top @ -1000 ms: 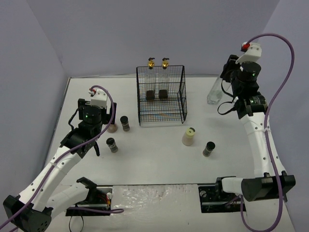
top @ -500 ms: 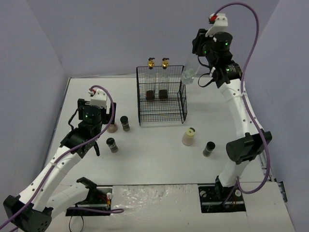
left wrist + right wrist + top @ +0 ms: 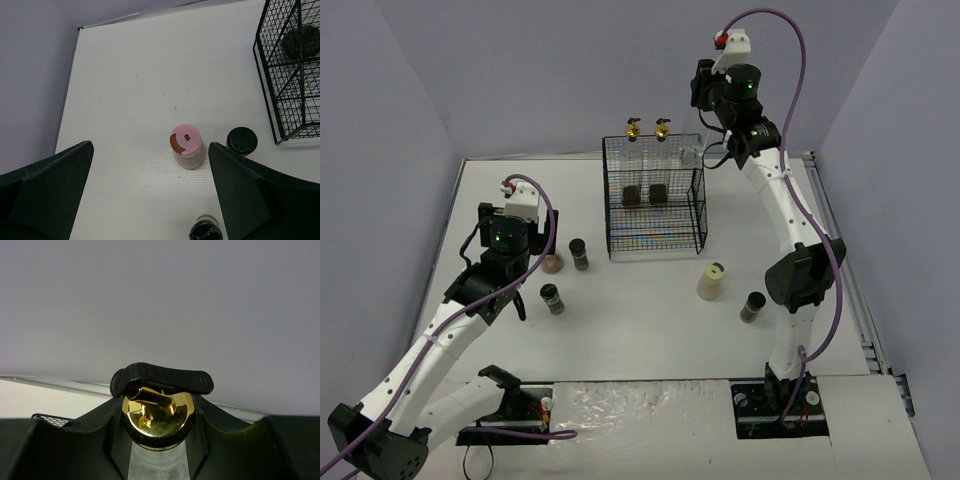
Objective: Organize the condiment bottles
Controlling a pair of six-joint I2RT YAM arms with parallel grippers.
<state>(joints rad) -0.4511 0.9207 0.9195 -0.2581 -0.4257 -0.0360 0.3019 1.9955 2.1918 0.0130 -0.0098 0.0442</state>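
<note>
Your right gripper (image 3: 157,442) pinches a bottle (image 3: 690,152) by its neck, up at the rack's (image 3: 655,251) 1 o'clock corner. Your left gripper (image 3: 150,200) hangs over the pink jar (image 3: 186,145), jaws spread.

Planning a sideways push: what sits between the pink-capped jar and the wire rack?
A black-capped jar stands between the pink-capped jar and the wire rack, just beside the pink one. The left wrist view shows it.
</note>
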